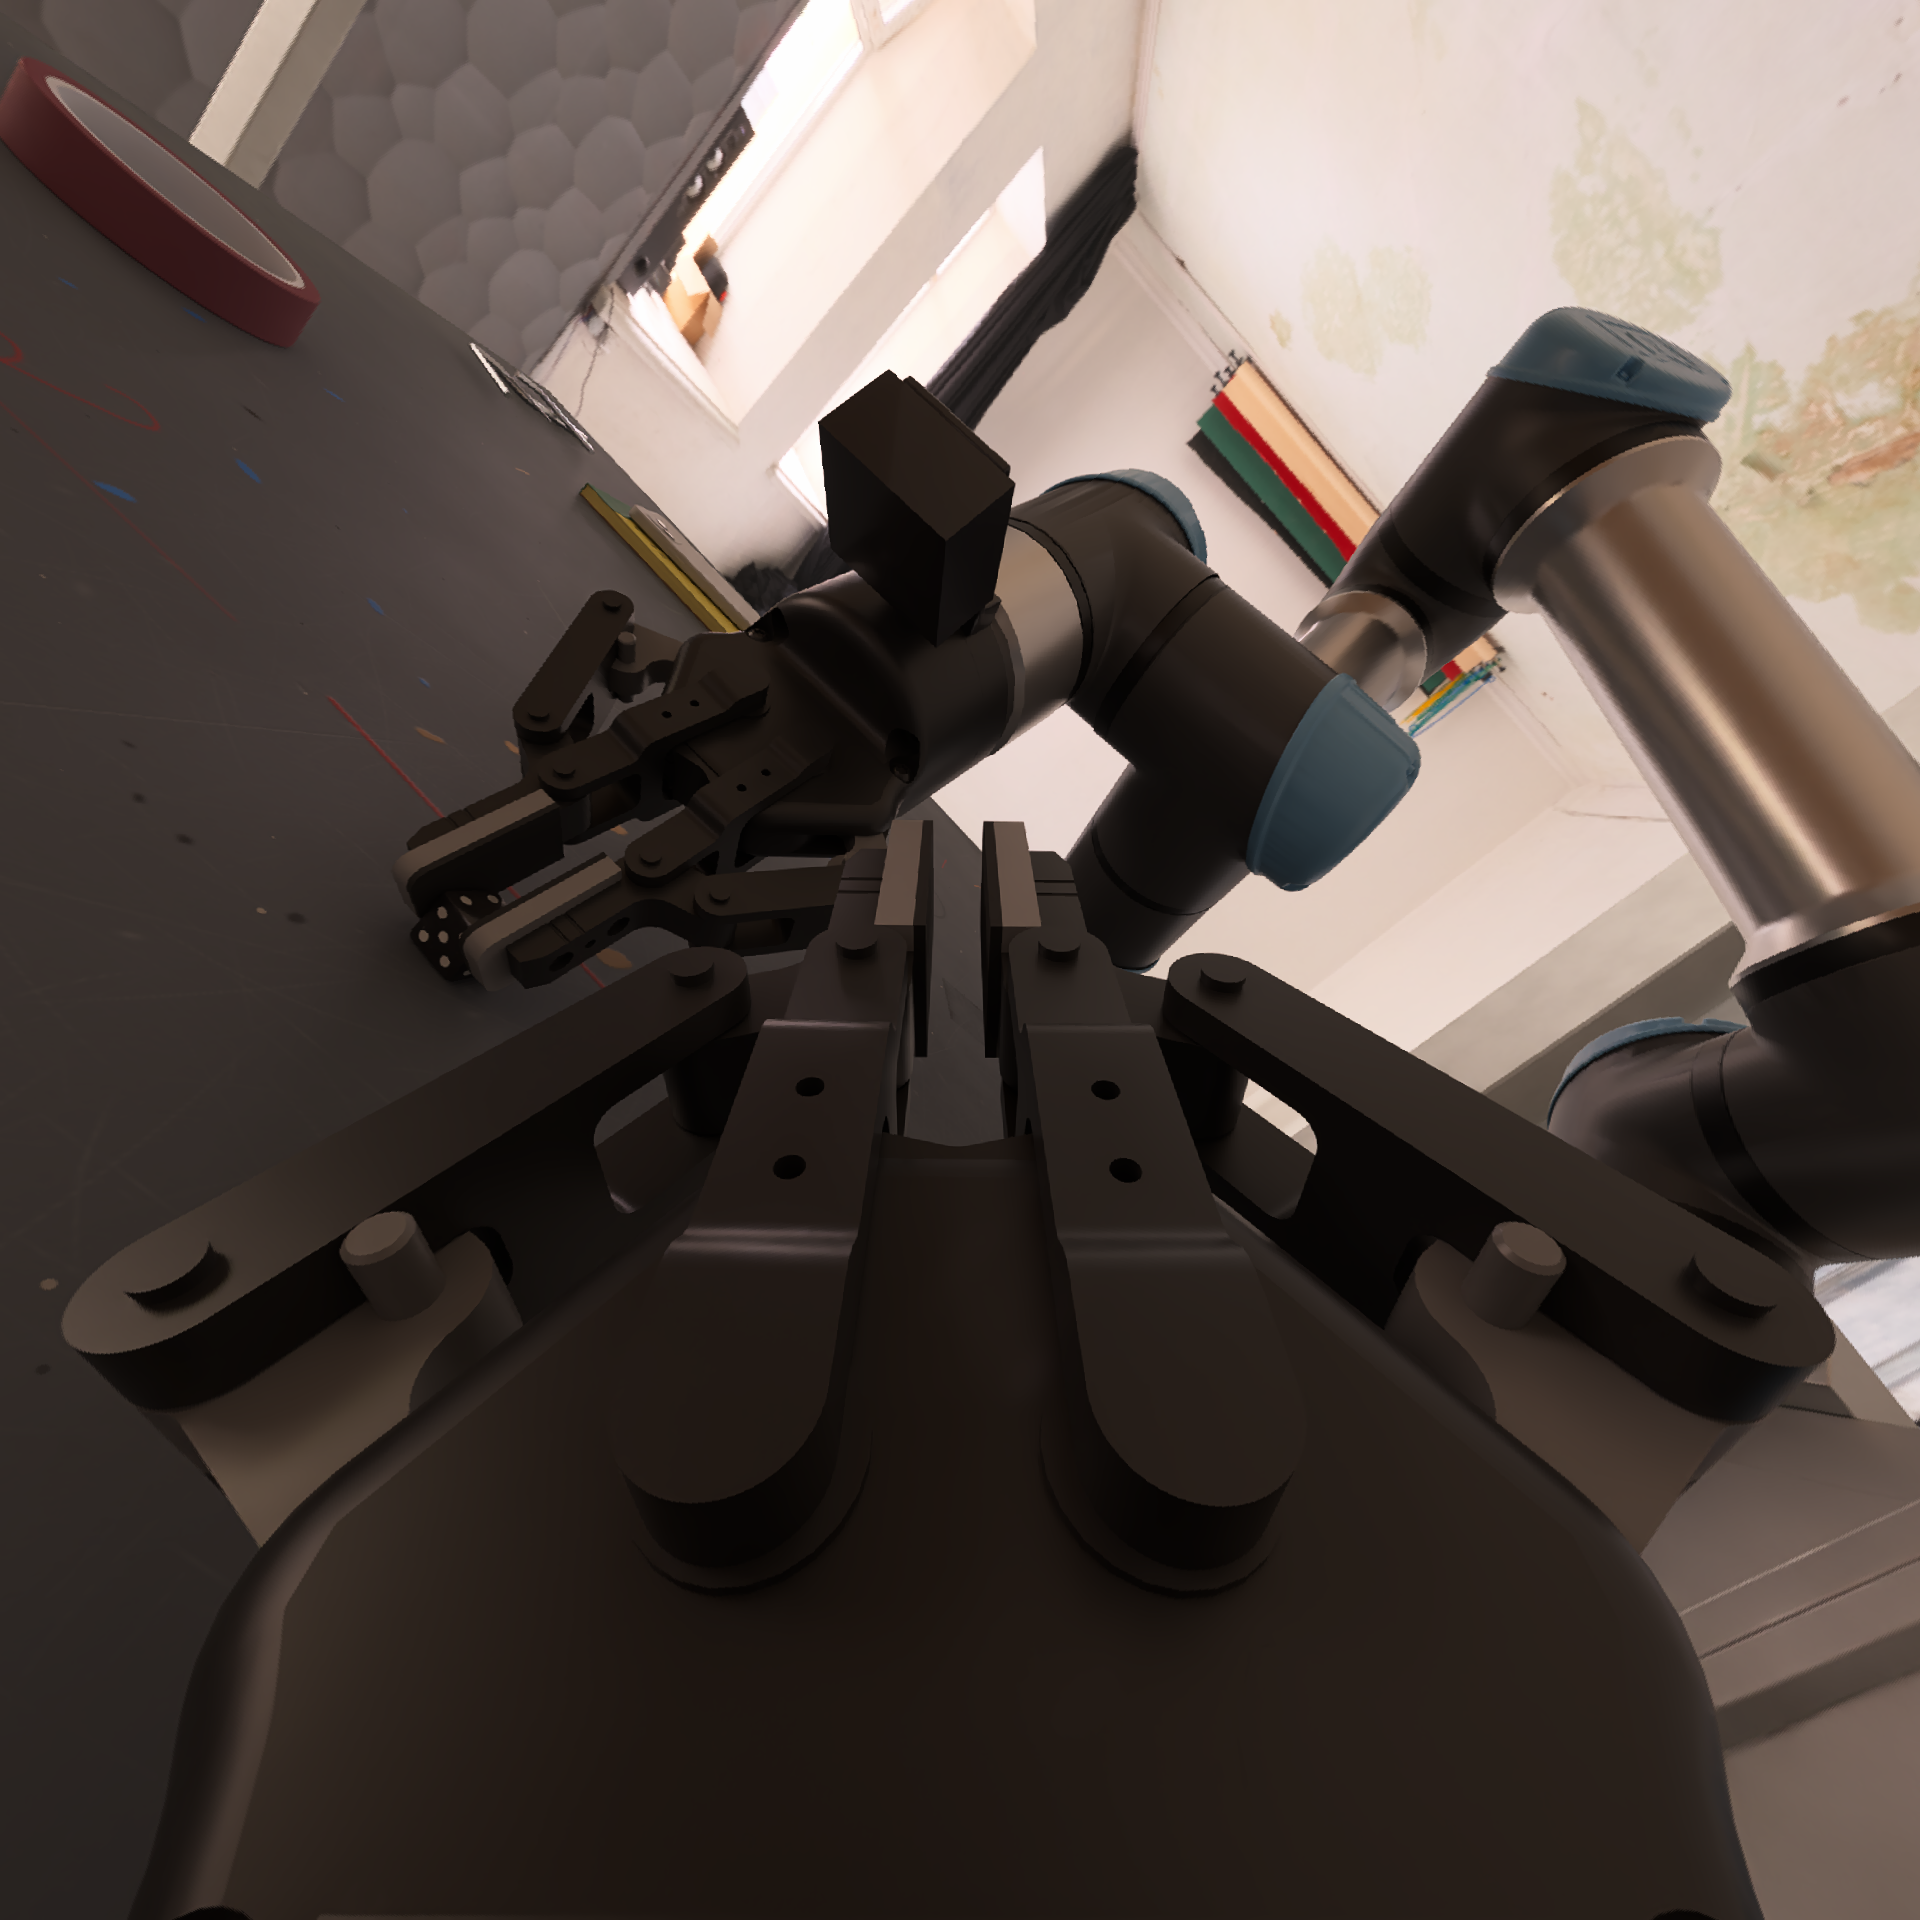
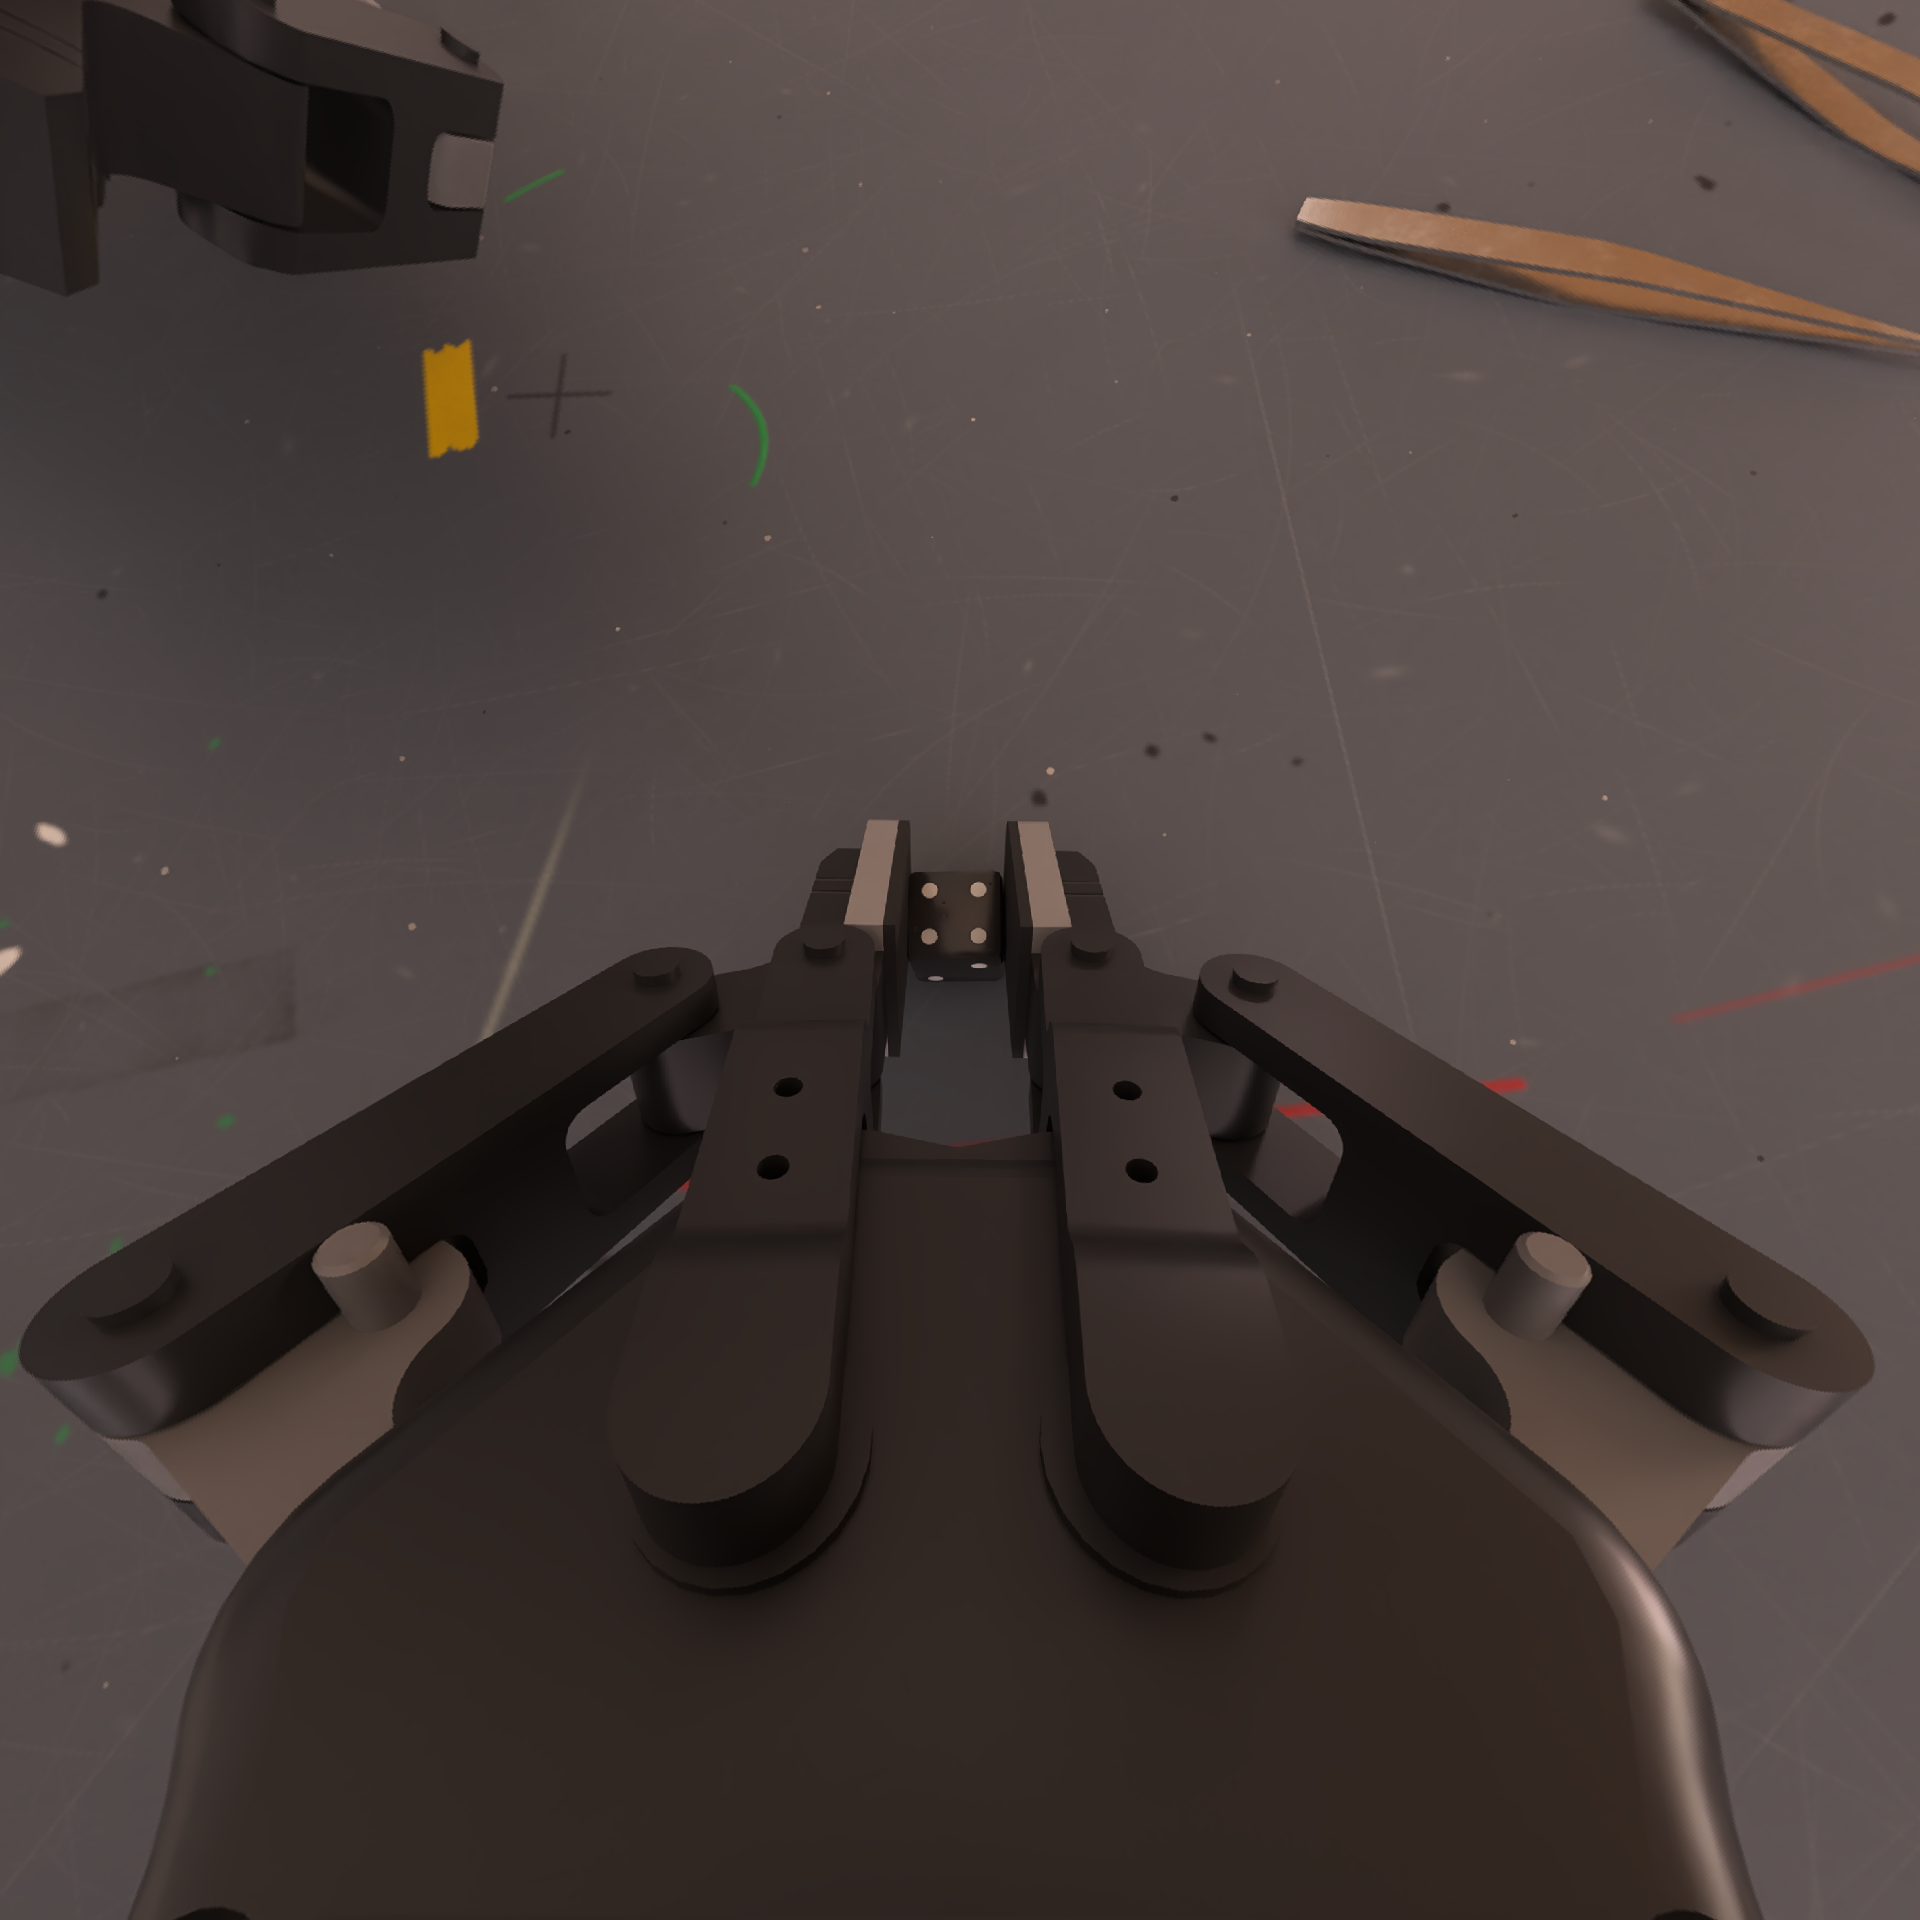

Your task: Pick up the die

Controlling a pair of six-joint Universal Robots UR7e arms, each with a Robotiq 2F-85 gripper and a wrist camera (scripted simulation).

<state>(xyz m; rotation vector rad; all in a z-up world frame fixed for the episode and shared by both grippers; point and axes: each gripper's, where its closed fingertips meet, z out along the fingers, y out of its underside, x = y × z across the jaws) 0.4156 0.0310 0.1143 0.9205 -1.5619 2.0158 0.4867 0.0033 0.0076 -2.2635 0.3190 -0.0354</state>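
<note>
The die (image 2: 956,925) is small and black with white pips. It sits between the pads of my right gripper (image 2: 956,883), which is shut on it, with both pads against its sides. In the left wrist view the right gripper (image 1: 457,914) reaches down to the dark table (image 1: 208,623) and holds the die (image 1: 442,940) at or just above the surface. My left gripper (image 1: 954,873) hovers to the side with its jaws nearly together and nothing between them. Part of it shows at the top left of the right wrist view (image 2: 312,145).
A red tape roll (image 1: 156,208) lies at the far corner of the table. Tan rubber bands (image 2: 1600,270) lie at the upper right of the right wrist view. A yellow tape scrap (image 2: 450,400) is stuck on the table. A flat yellow-edged object (image 1: 655,551) lies near the table edge.
</note>
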